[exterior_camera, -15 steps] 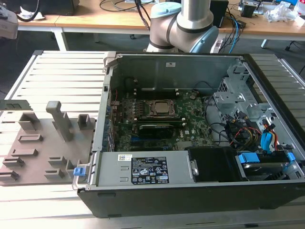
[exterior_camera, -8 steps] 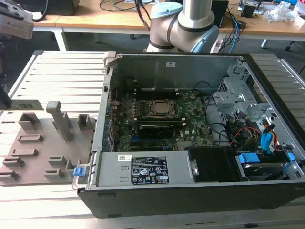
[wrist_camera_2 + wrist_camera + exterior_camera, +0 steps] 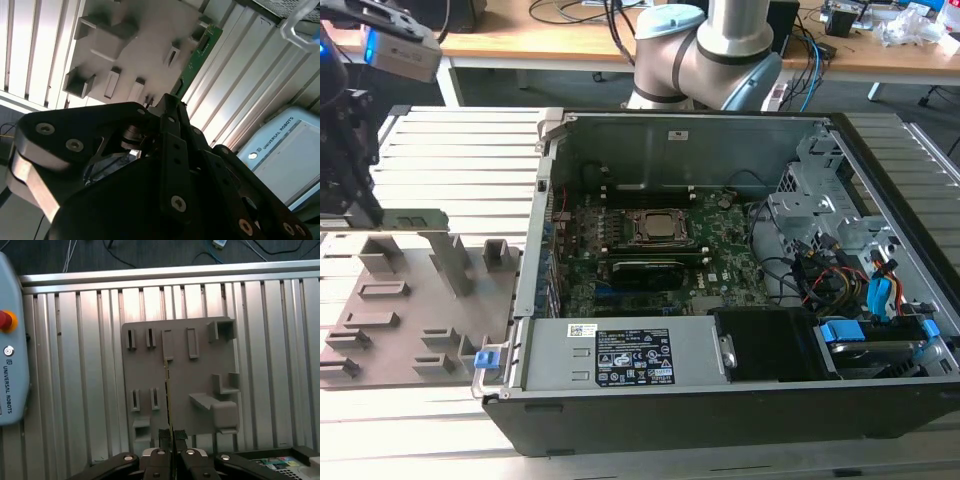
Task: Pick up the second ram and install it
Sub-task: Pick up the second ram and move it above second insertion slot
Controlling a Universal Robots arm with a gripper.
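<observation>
Second ram, a long thin green circuit-board stick, sits clamped near its middle between the black fingers of the gripper, which are closed onto its flat faces. In the first wrist view the stick shows edge-on, running away from the fingertips over the middle of a grey plastic fixture plate with raised blocks and slots. Whether its lower edge touches the plate cannot be told. In the exterior view the plate lies on a ribbed aluminium table, at the exterior view's left. Just beside it, toward the exterior view's right, stands an open black computer case with a large green motherboard and a metal-framed CPU socket inside, well apart from the held stick.
</observation>
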